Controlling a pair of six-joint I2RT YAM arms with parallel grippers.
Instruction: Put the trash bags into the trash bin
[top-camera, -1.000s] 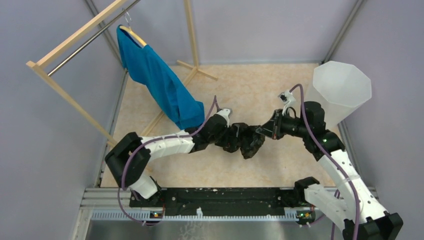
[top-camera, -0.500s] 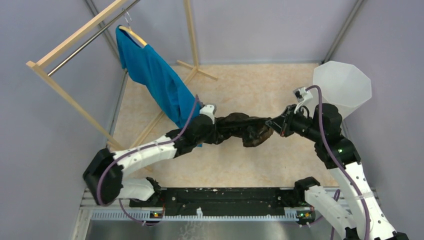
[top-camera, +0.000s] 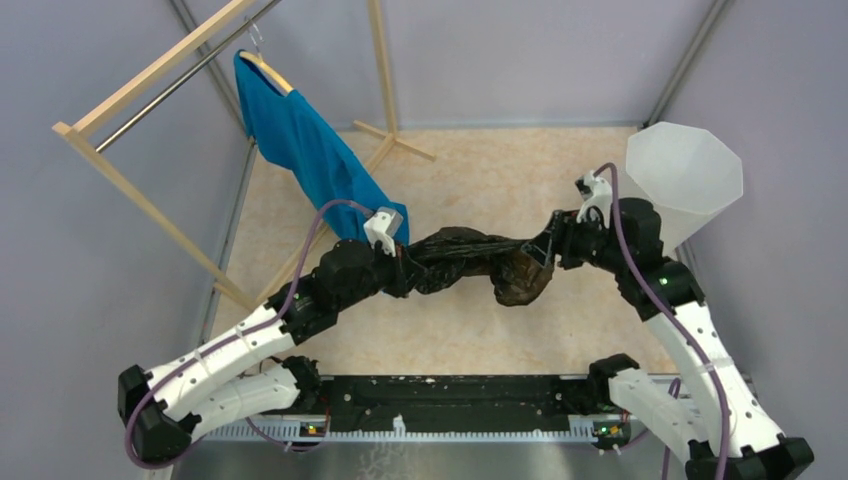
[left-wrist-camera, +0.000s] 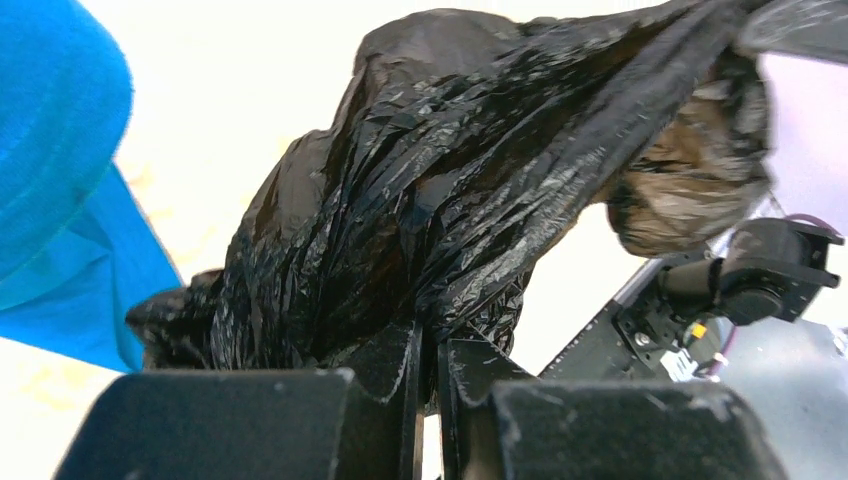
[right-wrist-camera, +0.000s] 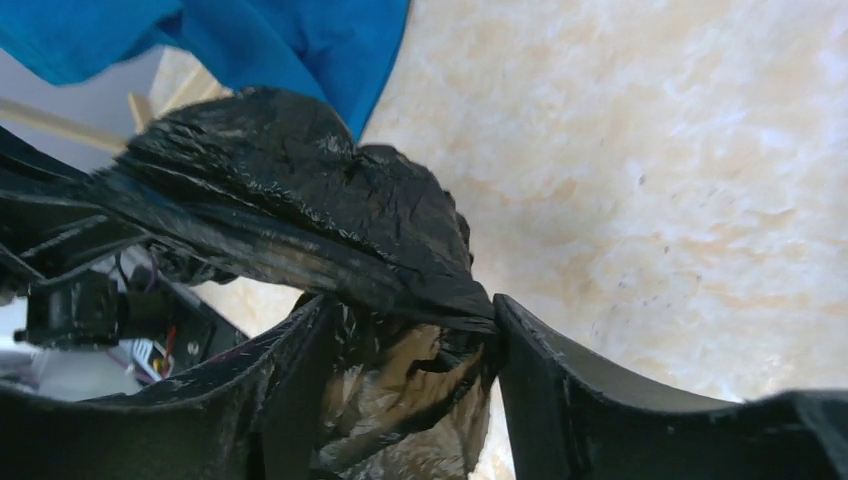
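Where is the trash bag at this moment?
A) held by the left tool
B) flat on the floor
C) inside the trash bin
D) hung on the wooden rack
A: the left tool pinches an end of the trash bag and the right tool is open around the other end, outside the trash bin.

The scene is overlooked from above; the crinkled black plastic bag (top-camera: 470, 252) is framed closely from opposite ends by both wrist cameras.
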